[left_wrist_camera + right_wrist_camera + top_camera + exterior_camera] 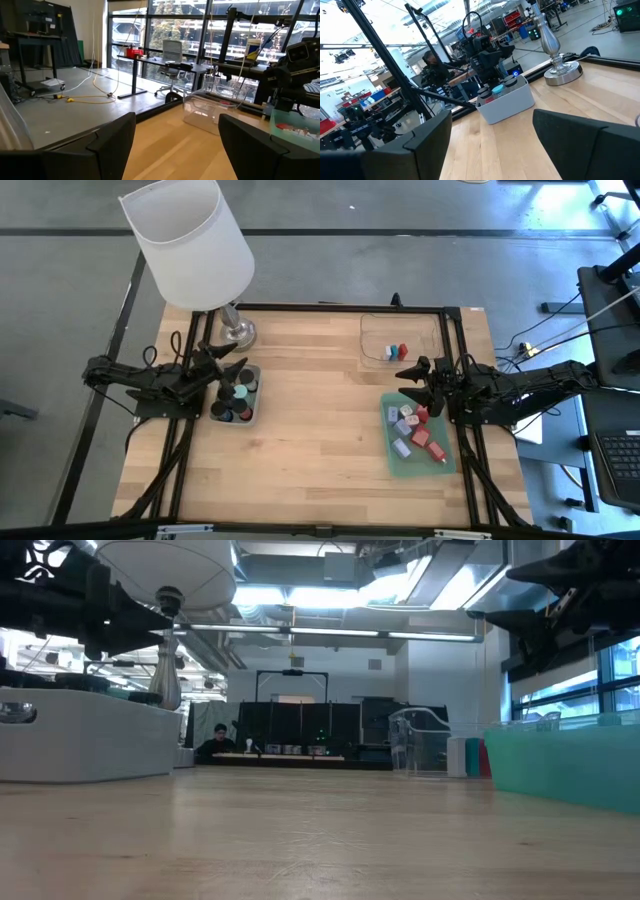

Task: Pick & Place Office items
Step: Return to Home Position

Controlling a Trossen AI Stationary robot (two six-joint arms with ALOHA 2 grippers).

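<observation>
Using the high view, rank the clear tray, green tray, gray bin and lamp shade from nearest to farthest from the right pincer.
1. Clear tray and green tray, on either side of the right pincer: too close to call.
2. Gray bin, across the table on its left side, by the left pincer.
3. Lamp shade, over the far left corner.
</observation>
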